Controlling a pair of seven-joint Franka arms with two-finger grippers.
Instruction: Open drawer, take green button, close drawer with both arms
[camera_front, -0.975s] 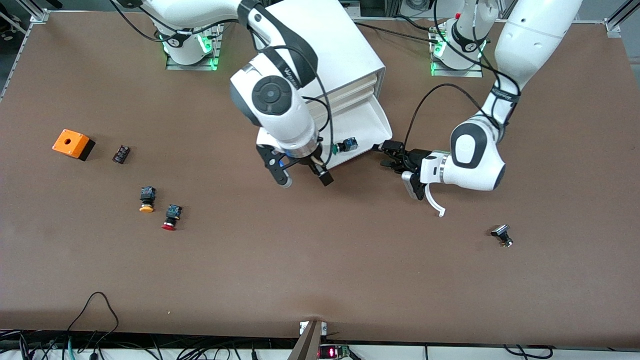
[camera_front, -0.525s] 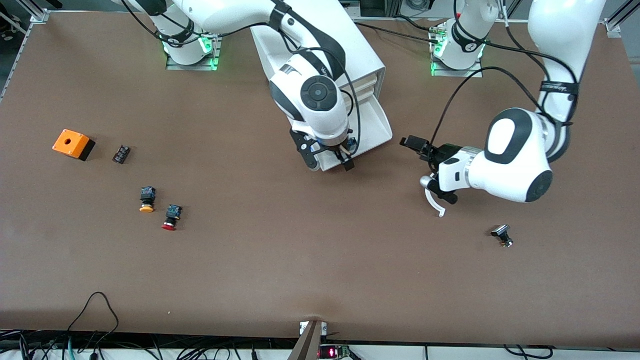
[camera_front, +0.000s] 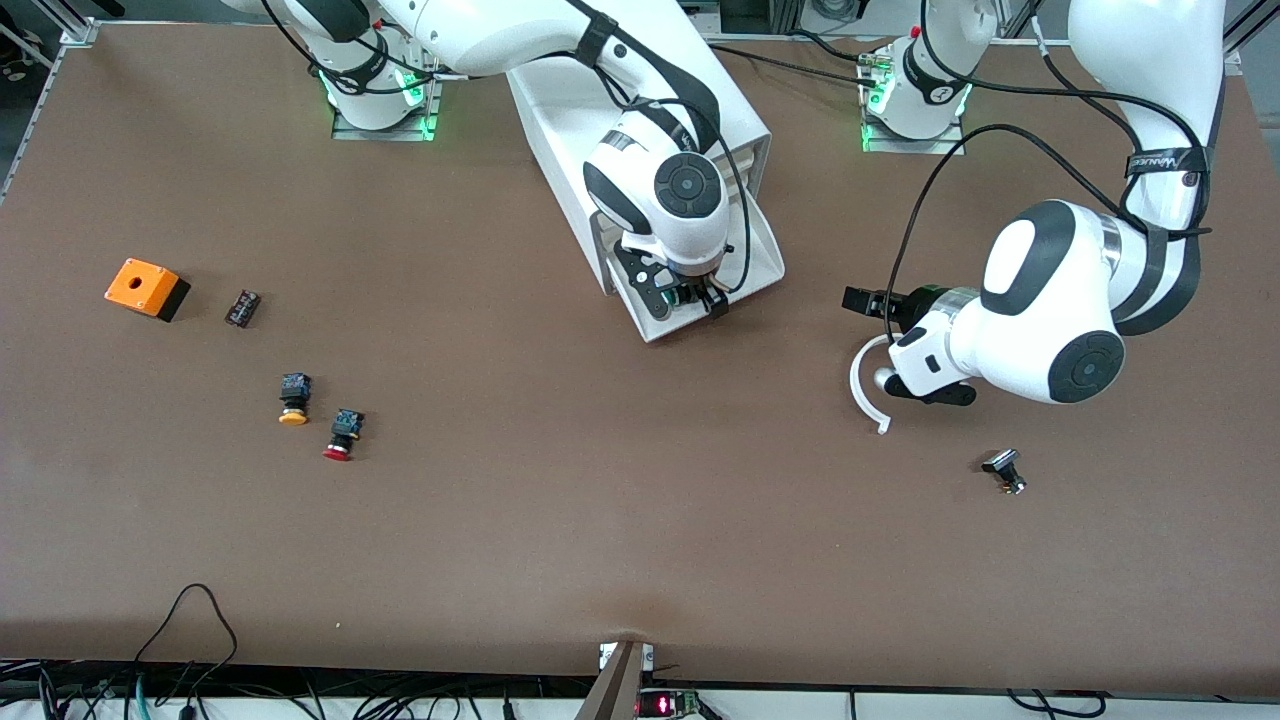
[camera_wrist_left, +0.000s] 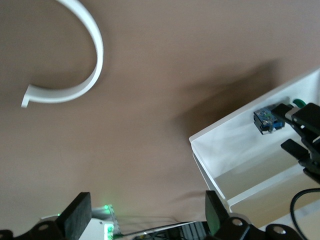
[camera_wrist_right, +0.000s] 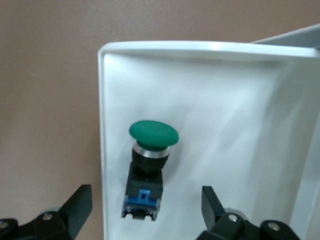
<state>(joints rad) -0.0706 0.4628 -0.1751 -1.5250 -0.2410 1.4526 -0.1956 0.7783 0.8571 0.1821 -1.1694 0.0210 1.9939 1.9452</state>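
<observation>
A small button (camera_wrist_right: 149, 170) with a round green cap and a black-and-blue body lies on its side inside the drawer (camera_front: 760, 262), close against the drawer's front wall. The drawer is a shallow cream-white tray, pulled well out of a large white box cabinet (camera_front: 640, 95) so its contents can be reached from above.

The right gripper (camera_front: 688, 297) hangs directly over the button, pointing down into the tray. Its fingers (camera_wrist_right: 75, 205) stand wide apart with nothing between them, one on each side of the button, which looks like the line-up for a grasp; the button is not yet held.

The left gripper (camera_front: 885, 338) waits above bare table toward the left arm's end, well apart from the drawer, its jaws also spread and empty. It seems to be keeping clear so the right arm has room, while staying placed to help push the drawer shut afterwards. A curved white plastic strip (camera_wrist_left: 75, 75) lies on the table beneath it.

Farther off, toward the right arm's end, sit a yellow-capped button (camera_front: 293, 398), a red-capped button (camera_front: 342, 434), an orange box (camera_front: 146, 288) and a small dark block (camera_front: 242, 307). A small black part (camera_front: 1004, 470) lies toward the left arm's end
</observation>
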